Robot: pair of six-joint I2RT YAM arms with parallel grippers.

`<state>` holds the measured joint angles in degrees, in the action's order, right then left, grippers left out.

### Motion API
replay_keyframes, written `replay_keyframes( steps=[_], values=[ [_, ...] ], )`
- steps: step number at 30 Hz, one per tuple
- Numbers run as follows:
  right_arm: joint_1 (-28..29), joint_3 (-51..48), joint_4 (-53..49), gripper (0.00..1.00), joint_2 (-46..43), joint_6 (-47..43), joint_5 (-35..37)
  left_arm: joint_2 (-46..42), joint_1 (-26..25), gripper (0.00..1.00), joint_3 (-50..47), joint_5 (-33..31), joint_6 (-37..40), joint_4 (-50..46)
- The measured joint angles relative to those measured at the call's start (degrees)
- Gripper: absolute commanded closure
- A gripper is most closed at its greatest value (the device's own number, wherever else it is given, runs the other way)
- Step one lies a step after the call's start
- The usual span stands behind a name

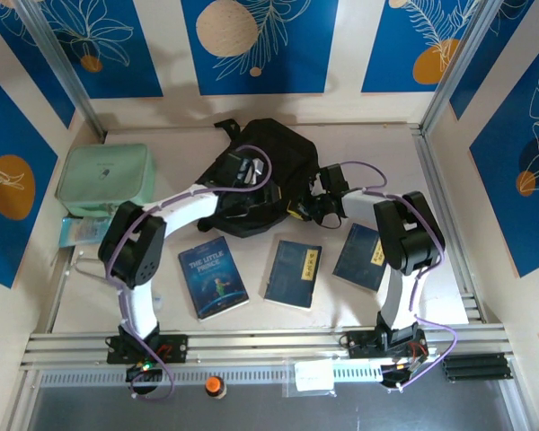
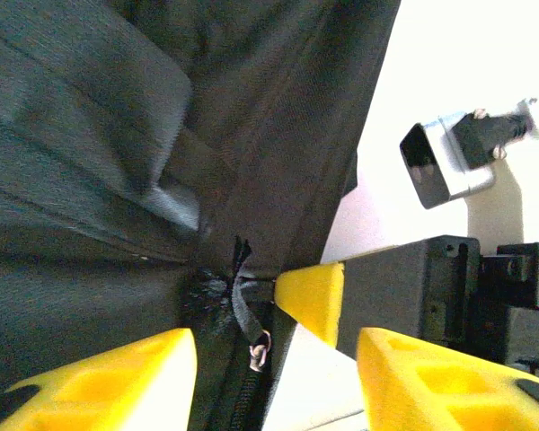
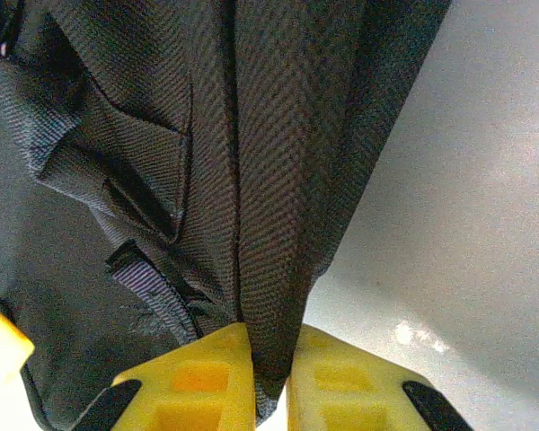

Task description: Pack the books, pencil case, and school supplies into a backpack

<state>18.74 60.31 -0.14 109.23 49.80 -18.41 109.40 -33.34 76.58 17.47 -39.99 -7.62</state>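
Overhead view: bright, even, lit diffusely from above; sharp across the field. Soft, short shadows beside the arms [image 1: 139, 242] on the bench [image 1: 386, 153]. Little fold detail in the black backpack [image 1: 260, 171], close to solid dark.

Left wrist view: bench blown out to near white at upper right. Backpack fabric dim, soft at left. Yellow fingers [image 2: 117, 382] of the left hand [image 2: 274, 359] blurred, close to the lens.

Right wrist view: weave crisp mid-frame. Small glare patch on the pale bench at lower right. Yellow fingers of the right hand [image 3: 269, 346] slightly soft along the bottom edge.
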Motion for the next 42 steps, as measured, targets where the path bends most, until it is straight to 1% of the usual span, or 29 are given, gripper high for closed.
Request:
replay_keyframes(
  steps=[4,9,14,19,24,28,38,42],
  values=[
    [0.0,-0.8,2.4,0.89,0.7,0.1,-0.3,3.3,-1.5,0.60,3.9,-0.7,1.4,-2.6],
    [0.0,-1.6,4.0,0.90,0.9,0.2,-0.5,6.3,-2.4,0.65,9.0,-3.1,3.8,-5.7],
    [-0.1,-2.0,4.9,0.91,0.9,0.2,-0.9,8.9,-2.5,0.74,13.4,-6.0,6.5,-9.4],
    [-0.1,-2.0,5.1,0.91,0.9,0.2,-1.1,11.0,-2.5,0.75,15.9,-7.5,8.6,-12.7],
    [-0.1,-2.0,5.1,0.91,0.9,0.2,-1.1,12.9,-2.7,0.75,18.0,-7.5,10.0,-14.8],
    [-0.1,-2.0,5.1,0.91,0.9,0.2,-1.1,14.4,-2.8,0.78,19.6,-7.5,10.6,-16.5],
    [-0.1,-2.0,5.1,0.91,1.0,0.2,-1.1,17.5,-3.0,0.77,23.5,-8.5,12.2,-19.5],
    [-0.1,-2.0,5.1,0.91,1.1,0.2,-1.1,18.9,-3.0,0.82,25.4,-8.5,12.9,-20.9]
  ],
)
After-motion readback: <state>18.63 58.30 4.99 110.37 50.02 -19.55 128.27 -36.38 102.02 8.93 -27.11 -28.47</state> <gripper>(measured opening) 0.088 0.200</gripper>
